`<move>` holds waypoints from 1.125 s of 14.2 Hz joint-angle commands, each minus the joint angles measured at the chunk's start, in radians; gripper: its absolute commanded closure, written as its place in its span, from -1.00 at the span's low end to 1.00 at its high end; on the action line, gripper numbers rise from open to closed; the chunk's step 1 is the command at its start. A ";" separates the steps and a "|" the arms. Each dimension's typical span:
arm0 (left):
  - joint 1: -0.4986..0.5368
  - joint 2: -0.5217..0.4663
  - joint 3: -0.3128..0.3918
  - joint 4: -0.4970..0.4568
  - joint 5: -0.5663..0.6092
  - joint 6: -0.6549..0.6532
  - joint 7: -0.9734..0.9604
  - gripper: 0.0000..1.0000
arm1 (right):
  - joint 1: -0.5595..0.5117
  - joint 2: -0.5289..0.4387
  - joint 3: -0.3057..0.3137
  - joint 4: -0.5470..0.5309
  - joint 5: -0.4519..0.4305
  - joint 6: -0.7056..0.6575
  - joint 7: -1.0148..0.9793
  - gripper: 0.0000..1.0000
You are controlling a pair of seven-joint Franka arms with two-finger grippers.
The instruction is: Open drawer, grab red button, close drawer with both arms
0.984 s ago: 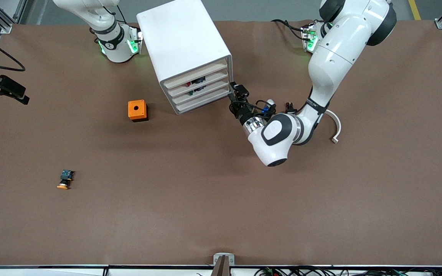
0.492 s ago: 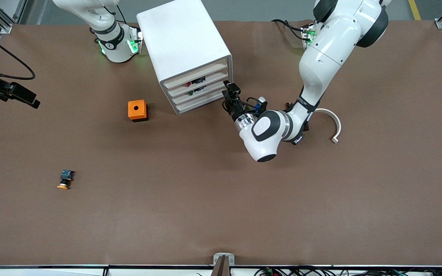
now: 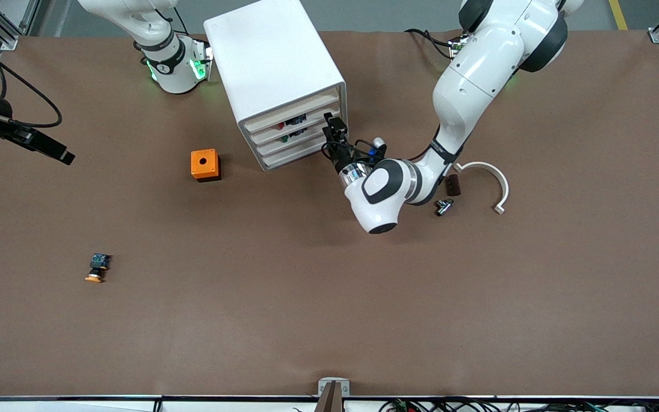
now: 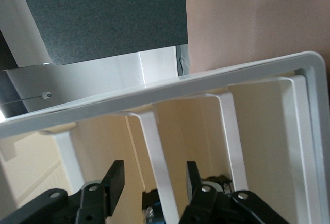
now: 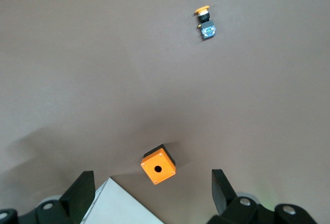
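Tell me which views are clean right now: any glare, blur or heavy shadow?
Front view: even light, sharp, soft shadow under the left arm's end effector at the cabinet. Left wrist view: close on the drawer fronts, pale and washed out, edges soft. Right wrist view: clear; the orange cube casts a small shadow.

Close view of the white cabinet (image 4: 170,87) front. Several pale drawer (image 4: 154,147) edges run across its opening as white strips, cream interior between them. The left gripper (image 4: 154,180) sits right at the front, its two black fingers (image 4: 114,180) parted, one on either side of a single drawer strip. Small dark parts show between the fingers, too obscured to identify. Brown table surface (image 4: 258,18) lies alongside the cabinet.
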 commanded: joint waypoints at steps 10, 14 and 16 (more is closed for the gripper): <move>-0.059 0.007 -0.003 -0.025 -0.023 0.003 -0.053 0.69 | 0.062 0.022 -0.005 0.020 0.083 0.004 0.220 -1.00; -0.038 0.003 -0.004 -0.020 -0.023 0.000 -0.050 0.82 | 0.098 0.059 -0.005 0.055 0.110 0.007 0.323 -1.00; -0.026 0.000 -0.006 -0.018 -0.023 -0.002 -0.052 0.82 | 0.136 0.080 -0.005 0.080 0.110 0.006 0.407 -1.00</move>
